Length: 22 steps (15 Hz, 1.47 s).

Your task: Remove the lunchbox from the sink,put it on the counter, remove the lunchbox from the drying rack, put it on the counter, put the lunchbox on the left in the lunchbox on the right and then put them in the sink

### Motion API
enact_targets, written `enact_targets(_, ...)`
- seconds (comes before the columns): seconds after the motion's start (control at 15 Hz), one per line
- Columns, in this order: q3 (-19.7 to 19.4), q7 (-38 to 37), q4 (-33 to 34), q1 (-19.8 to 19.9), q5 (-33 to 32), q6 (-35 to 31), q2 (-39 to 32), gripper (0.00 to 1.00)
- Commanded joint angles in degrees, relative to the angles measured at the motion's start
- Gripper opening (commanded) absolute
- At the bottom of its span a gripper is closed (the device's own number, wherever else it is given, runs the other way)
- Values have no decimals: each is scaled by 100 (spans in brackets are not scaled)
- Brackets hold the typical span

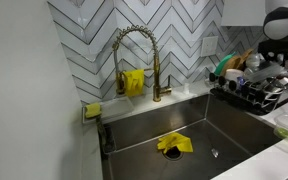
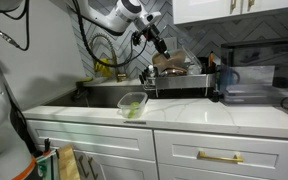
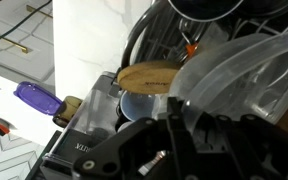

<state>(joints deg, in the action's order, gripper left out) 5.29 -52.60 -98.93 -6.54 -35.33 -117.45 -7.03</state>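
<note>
While outstretched, arm [image 2: 119, 17] over drying rack [image 2: 184, 86]

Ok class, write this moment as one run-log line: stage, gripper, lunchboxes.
stage: at drying rack | gripper: shut, above rack, hold unclear | clear lunchbox: on counter | sink: no lunchbox seen

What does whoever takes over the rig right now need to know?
Hand: shut, down at the rack. The rack lunchbox is right beside it in the wrist view; a grip can't be confirmed.
Done: first lunchbox is on the counter. The sink shows only a yellow item and a small shiny one.
Left: rack lunchbox to counter, nest the two, put both in the sink.
</note>
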Motion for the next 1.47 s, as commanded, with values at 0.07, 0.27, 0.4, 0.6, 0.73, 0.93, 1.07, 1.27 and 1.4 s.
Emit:
enact_targets(0.07,-7,-288,-233,-141,98,261,377,2)
enact_targets(0.27,25,-503,-563,-132,62,100,774,2)
enact_targets(0.4,45,-577,-911,-89,121,-76,1138,2)
enact_targets(0.6,42,-735,-1627,15,288,-506,1749,2)
enact_targets(0.73,19,-819,-2180,120,436,-865,2189,2)
enact_targets(0.93,-15,-1025,-3060,422,247,-1909,2760,2)
enact_targets(1.07,182,-748,-2443,513,385,-1432,2316,8)
enact_targets(1.27,232,-744,-2353,530,377,-1416,2261,8)
enact_targets(1.4,244,-747,-2316,523,373,-1409,2223,2)
